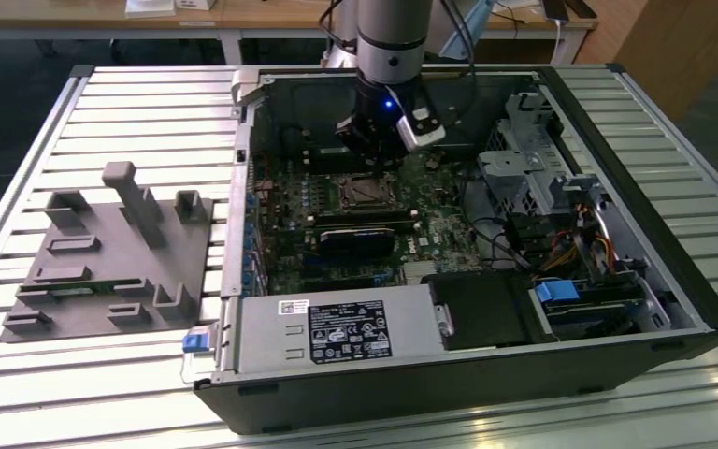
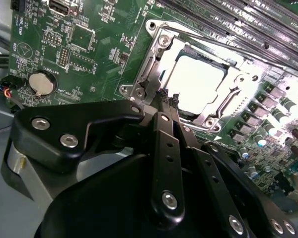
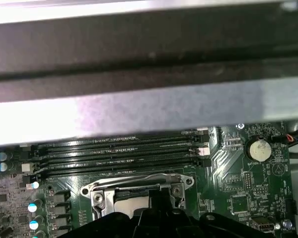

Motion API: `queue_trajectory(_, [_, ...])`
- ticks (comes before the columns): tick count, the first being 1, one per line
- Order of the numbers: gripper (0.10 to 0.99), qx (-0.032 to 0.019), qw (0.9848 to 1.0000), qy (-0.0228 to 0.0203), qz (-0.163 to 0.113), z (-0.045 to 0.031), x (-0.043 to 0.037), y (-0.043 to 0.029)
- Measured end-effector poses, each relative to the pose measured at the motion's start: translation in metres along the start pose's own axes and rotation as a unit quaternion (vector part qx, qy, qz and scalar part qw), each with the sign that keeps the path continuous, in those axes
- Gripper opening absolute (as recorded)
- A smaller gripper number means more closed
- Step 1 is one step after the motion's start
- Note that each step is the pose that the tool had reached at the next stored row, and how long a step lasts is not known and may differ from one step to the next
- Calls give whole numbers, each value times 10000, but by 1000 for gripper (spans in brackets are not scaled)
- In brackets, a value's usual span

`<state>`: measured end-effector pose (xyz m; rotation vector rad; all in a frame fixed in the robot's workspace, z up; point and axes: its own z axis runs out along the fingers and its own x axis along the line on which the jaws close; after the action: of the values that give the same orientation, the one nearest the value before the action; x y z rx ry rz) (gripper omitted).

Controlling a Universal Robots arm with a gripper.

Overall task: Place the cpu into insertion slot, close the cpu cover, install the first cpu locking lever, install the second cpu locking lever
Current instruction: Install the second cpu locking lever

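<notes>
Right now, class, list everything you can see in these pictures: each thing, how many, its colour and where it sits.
computer case: one, black, lying open on the slatted table.
slatted table: one, silvery, under everything.
circuit board: one, green, inside the case.
insertion slot: one, silvery rim, on the board under the arm.
cpu: one, silvery-grey, seated in the slot.
cpu cover: one, silvery frame, down around the cpu.
coin battery: one, silver, on the board beside the slot.
long slots: a row, black, alongside the socket.
power supply: one, grey with a black label, at the case's near edge.
fixture tray: one, grey, at the exterior view's left.
gripper: one, black, at the socket's edge.
</notes>
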<state>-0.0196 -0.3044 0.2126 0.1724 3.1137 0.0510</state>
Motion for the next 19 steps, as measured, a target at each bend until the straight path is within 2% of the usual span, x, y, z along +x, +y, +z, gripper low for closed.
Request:
queue_trajectory(6, [106,-1,10000,0,-1,-117,-3,3])
queue_trajectory(8, [106,-2,10000,-1,-2,-127,-5,-9])
queue_trajectory(16, [106,-1,10000,0,-1,-134,-20,-193])
queue_trajectory(19, [106,-11,10000,1,-1,-142,-23,-218])
